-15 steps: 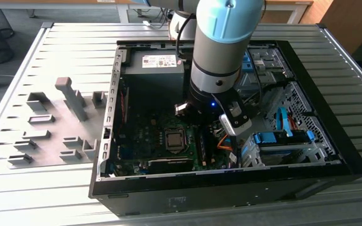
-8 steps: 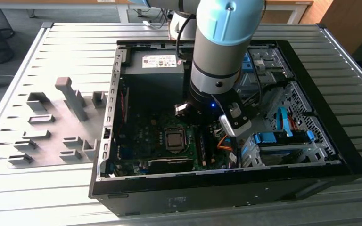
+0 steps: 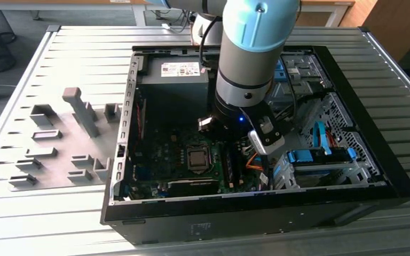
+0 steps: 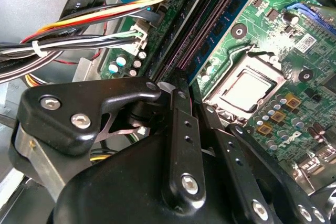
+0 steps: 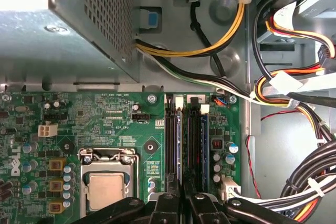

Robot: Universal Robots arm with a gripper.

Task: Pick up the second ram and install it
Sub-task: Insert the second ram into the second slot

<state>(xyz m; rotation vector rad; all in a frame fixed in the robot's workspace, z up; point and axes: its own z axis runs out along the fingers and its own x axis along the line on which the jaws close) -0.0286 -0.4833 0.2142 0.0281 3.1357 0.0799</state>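
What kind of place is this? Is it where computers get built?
Probably a workshop or robotics lab: a robot arm reaches into an open computer case on a slatted metal table, with grey holder blocks beside it.

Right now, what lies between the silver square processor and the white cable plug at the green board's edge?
In the first wrist view, the long black memory slots lie between the silver square processor and the white cable plug.
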